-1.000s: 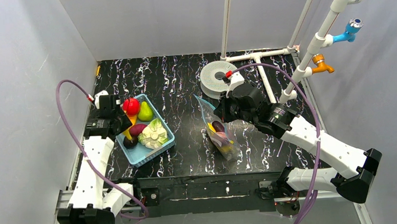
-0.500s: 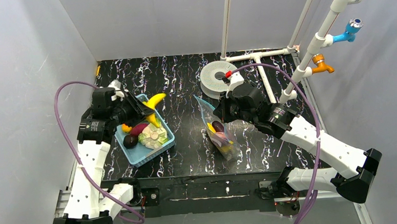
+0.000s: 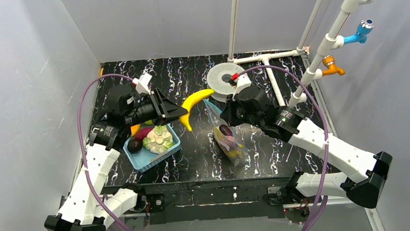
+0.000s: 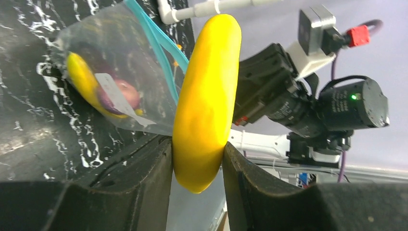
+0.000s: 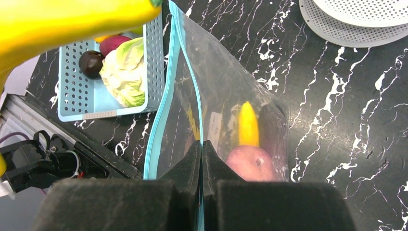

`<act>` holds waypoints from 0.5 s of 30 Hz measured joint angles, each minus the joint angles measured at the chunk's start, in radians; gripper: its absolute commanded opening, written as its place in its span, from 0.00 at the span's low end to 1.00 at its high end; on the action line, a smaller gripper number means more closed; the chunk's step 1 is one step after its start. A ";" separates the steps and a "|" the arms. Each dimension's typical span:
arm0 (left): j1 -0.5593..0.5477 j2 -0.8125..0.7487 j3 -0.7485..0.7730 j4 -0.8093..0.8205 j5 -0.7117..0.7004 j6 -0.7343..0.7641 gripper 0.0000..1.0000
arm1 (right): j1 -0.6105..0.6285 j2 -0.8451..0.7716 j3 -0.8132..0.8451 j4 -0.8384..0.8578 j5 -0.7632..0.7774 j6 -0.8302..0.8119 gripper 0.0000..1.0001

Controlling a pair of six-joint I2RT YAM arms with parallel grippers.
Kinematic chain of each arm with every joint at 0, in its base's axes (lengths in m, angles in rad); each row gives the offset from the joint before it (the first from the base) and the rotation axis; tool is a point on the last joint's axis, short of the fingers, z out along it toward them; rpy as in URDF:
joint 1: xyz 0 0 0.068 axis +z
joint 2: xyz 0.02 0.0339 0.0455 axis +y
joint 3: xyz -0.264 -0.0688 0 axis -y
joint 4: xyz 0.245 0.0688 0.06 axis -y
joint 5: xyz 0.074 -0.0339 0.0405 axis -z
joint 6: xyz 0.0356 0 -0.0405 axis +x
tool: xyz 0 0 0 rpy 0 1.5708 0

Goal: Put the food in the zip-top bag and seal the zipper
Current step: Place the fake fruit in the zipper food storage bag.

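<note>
My left gripper is shut on a yellow banana, held in the air between the blue basket and the zip-top bag. In the left wrist view the banana is squeezed between both fingers, with the bag just behind it. My right gripper is shut on one side of the bag's mouth, pinching the light-blue zipper and holding the mouth open. Inside the bag lie a reddish round fruit, a yellow piece and a dark purple one.
The basket holds a pale-green cabbage, a purple eggplant and a dark round fruit. A white perforated disc and white pipes stand at the back right. Grey walls close both sides.
My left arm lifted the banana out of the basket and carried it right, toward the bag's mouth. The right arm and the bag stayed where they were.
</note>
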 measured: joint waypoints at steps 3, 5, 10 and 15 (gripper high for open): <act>-0.034 -0.005 0.000 0.030 0.012 -0.029 0.00 | 0.000 -0.001 0.000 0.000 0.034 0.018 0.01; -0.056 -0.008 0.000 0.042 0.011 -0.048 0.00 | 0.000 -0.001 0.003 -0.005 0.071 0.038 0.01; -0.123 -0.005 -0.001 0.054 0.007 -0.082 0.00 | 0.000 -0.001 0.026 -0.026 0.170 0.106 0.01; -0.198 0.032 -0.003 0.042 -0.023 -0.093 0.00 | 0.000 -0.025 0.026 -0.022 0.216 0.159 0.01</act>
